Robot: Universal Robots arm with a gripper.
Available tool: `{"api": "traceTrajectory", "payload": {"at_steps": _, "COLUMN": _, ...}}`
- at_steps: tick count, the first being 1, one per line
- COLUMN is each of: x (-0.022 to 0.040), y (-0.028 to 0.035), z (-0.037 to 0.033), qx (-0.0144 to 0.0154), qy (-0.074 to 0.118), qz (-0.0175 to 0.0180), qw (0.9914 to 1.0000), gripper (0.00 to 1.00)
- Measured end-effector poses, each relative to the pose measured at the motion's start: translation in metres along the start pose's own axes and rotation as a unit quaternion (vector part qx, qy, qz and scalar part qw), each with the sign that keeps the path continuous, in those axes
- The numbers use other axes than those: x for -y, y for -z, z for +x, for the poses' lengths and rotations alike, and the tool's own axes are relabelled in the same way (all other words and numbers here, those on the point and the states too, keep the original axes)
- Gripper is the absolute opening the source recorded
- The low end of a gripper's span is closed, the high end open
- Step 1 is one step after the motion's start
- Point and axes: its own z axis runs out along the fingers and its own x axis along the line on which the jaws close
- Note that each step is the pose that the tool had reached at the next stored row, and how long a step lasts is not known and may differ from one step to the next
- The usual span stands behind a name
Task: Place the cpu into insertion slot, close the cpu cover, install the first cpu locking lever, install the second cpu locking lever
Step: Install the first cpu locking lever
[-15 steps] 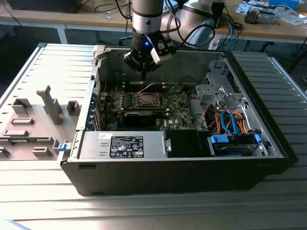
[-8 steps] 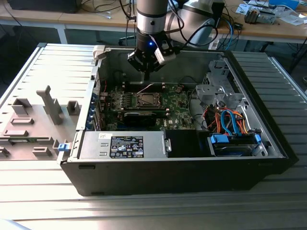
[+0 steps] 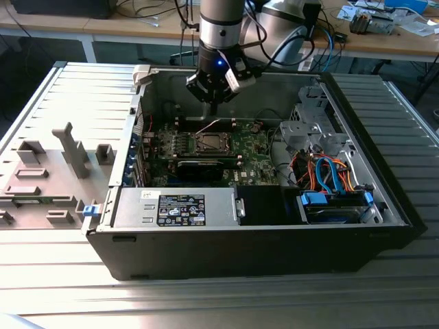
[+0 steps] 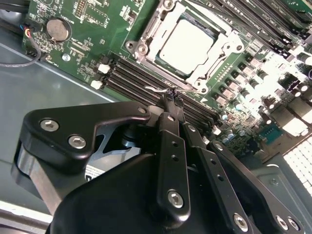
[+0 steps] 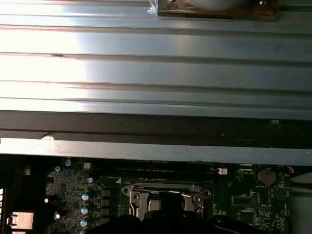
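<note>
Second wrist view: gripper tips sit pressed together at a thin wire lever on the near edge of the insertion slot; jaws shut, not pinched on the wire.
cpu: cpu lies flat in the insertion slot, silver top showing.
cpu cover: cpu cover is down, framing the cpu; square opening around the chip top.
step in hand: judged as lever work, step 3 or 4 of 4; steps 1 and 2 look done. Which of the 2 levers this is, cannot tell.
lever state: wire end stands just off the insertion slot edge, beside the long black memory slots; not seen hooked.
exterior view: gripper hangs just above the insertion slot, inside the open computer case on the counter.
first wrist view: insertion slot frame metal shows at the board edge, case wall beyond it.
landmark: all places given from the insertion slot; coin battery well apart from it on the green board.
next move calls for: judgement only; a firm pinch on thin springy wire, a push down and sideways under its catch, no slip onto the memory slots.
risk: wire could spring out of a narrow grip.
</note>
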Motion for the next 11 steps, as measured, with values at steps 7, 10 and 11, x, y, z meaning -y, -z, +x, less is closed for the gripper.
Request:
{"api": "traceTrajectory", "payload": {"at_steps": 7, "x": 0.0002, "y": -0.0013, "z": -0.0018, "qx": -0.0001, "qy": 0.000, "qz": 0.0011, "qw": 1.00000, "gripper": 0.11}}
{"api": "traceTrajectory", "payload": {"at_steps": 10, "x": 0.0001, "y": -0.0014, "z": -0.0019, "qx": -0.0001, "qy": 0.000, "qz": 0.0011, "qw": 1.00000, "gripper": 0.11}}
{"api": "traceTrajectory", "payload": {"at_steps": 11, "x": 0.0001, "y": -0.0014, "z": -0.0019, "qx": -0.0001, "qy": 0.000, "qz": 0.0011, "qw": 1.00000, "gripper": 0.11}}
